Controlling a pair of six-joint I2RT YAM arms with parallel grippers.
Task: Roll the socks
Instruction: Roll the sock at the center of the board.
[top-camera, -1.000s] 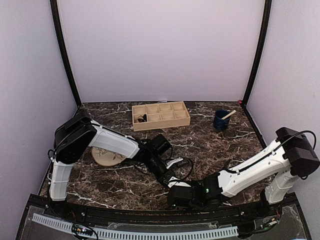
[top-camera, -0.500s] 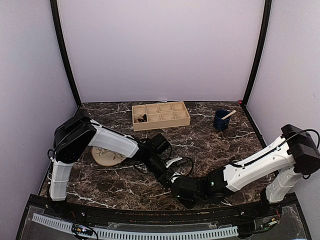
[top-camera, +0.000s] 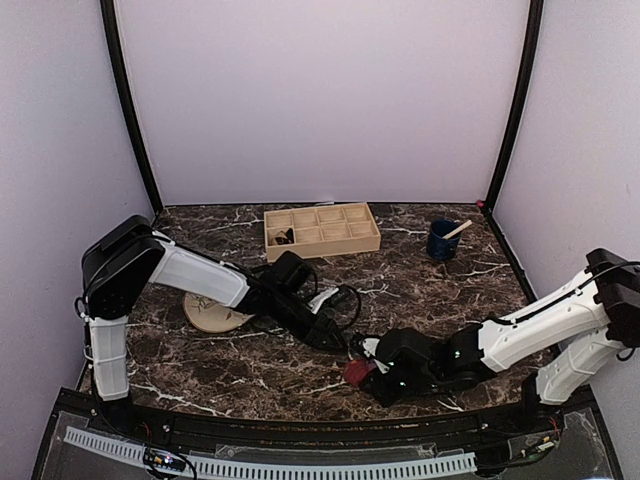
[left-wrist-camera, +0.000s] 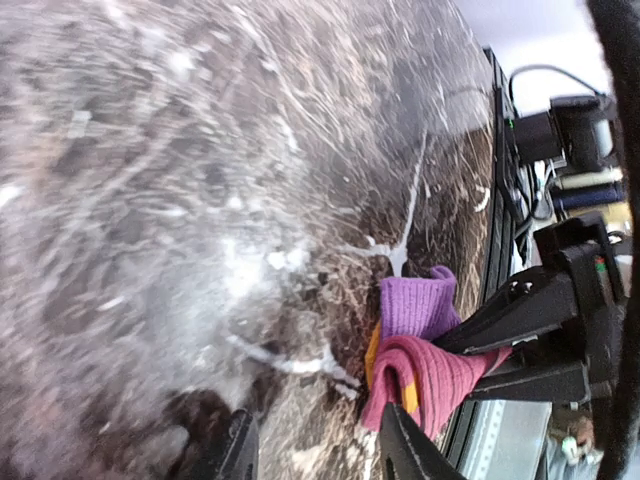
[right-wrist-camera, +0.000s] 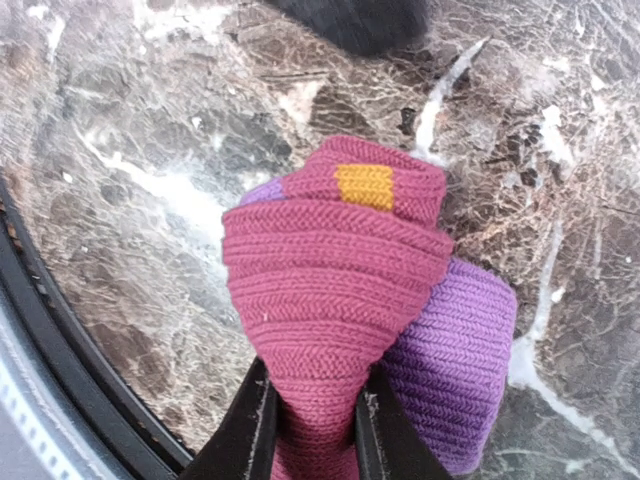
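A magenta sock (right-wrist-camera: 335, 270) with an orange patch and a purple end (right-wrist-camera: 450, 360) is bunched into a roll just above the marble table. My right gripper (right-wrist-camera: 312, 432) is shut on its lower magenta fold. In the top view the sock (top-camera: 354, 372) sits at the tip of the right gripper (top-camera: 372, 376), near the table's front edge. My left gripper (left-wrist-camera: 315, 452) is open with bare table between its fingers; the sock (left-wrist-camera: 432, 378) lies just beyond its right fingertip. The left gripper (top-camera: 335, 341) is a little up and left of the sock.
A wooden compartment tray (top-camera: 322, 230) stands at the back with a small dark thing (top-camera: 285, 237) in one cell. A blue cup (top-camera: 441, 241) with a stick is at the back right. A beige plate (top-camera: 213, 314) lies under the left arm. The black front rail (top-camera: 300, 438) is close in front of the sock.
The left gripper has opened and drawn back up and left. The right gripper has shut on the magenta sock, which has come into view.
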